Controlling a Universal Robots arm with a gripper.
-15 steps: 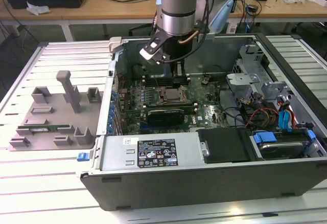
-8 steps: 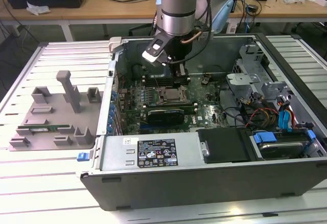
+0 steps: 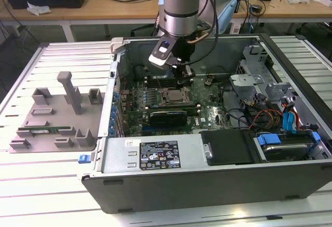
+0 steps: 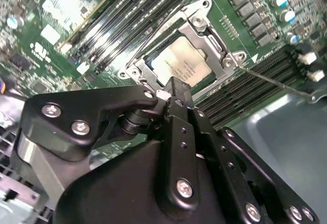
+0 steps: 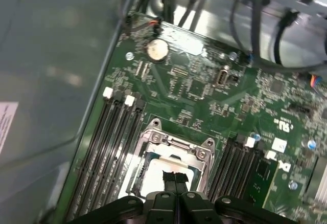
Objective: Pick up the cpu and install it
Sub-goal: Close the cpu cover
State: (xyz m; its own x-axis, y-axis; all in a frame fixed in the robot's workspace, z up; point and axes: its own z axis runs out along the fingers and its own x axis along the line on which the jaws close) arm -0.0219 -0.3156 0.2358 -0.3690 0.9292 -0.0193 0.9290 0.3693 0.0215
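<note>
Your gripper (image 5: 175, 179) is pinched closed, holding nothing, over cpu (image 4: 180, 65) seated in socket (image 4: 198, 22); printed label (image 3: 158, 155) on case (image 3: 207, 185); white slatted table (image 3: 46, 196).

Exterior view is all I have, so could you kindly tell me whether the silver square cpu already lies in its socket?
Observer: Yes; in the second wrist view the flat silver square cpu lies inside the grey metal socket frame.
Operator: Where is the end effector?
Observer: In the first wrist view the black end effector hangs over one edge of the cpu, fingers together.
Operator: Any memory beside it?
Observer: The black memory slots on one side of the socket look empty; a green memory stick sits in a slot on the other side.
</note>
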